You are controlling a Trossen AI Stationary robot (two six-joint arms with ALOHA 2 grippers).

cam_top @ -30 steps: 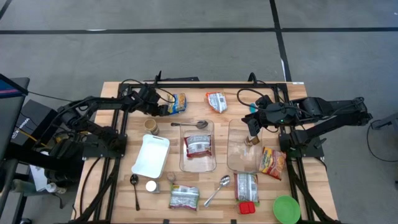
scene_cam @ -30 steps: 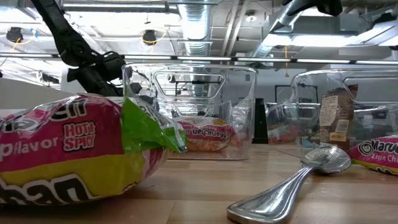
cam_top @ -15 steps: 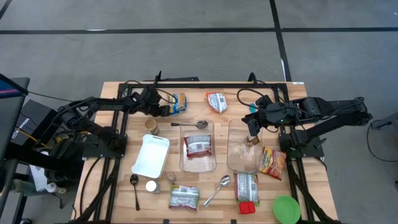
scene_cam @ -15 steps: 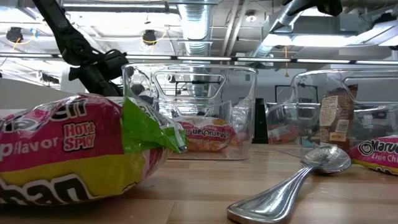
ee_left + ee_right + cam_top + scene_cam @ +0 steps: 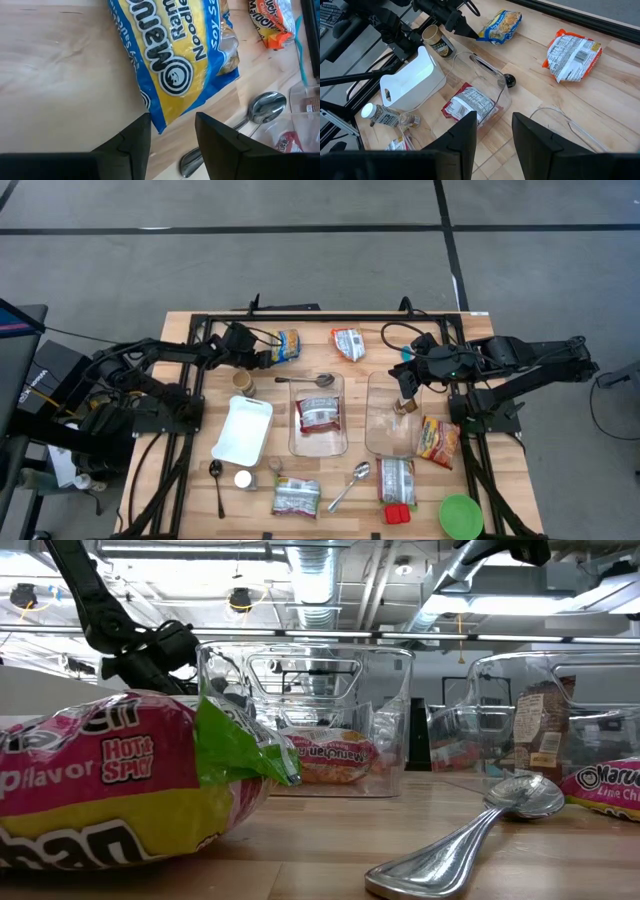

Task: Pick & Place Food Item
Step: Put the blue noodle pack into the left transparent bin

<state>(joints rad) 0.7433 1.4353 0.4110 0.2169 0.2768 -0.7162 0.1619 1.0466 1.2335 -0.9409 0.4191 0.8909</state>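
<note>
A blue-and-yellow ramen packet (image 5: 286, 344) (image 5: 175, 55) lies flat on the wood at the far left of the table. My left gripper (image 5: 268, 357) (image 5: 172, 122) (image 5: 470, 31) is open and slants down at the packet's left end, its fingertips on either side of the packet's corner (image 5: 159, 127). My right gripper (image 5: 405, 380) (image 5: 492, 117) hangs open and holds nothing, high over the far end of the right clear bin (image 5: 392, 442). The left clear bin (image 5: 296, 442) holds a red-and-white packet (image 5: 319, 414). My left gripper has the packet's corner (image 5: 159, 127) between its two fingertips, coming at it slanting down from the table's left. Whether either finger touches the wrapper, I cannot tell. The packet lies flat on the table.
An orange packet (image 5: 348, 342) lies at the far middle, and a spoon (image 5: 312, 380) lies by the left bin's far end. A cup (image 5: 243, 383) and a white tray (image 5: 243, 428) stand on the left. More packets, spoons and a green lid (image 5: 461, 515) lie near the front edge.
My left gripper has turned a little at the wrist beside the blue-and-yellow packet and sunk slightly. The packet lies where it was.
</note>
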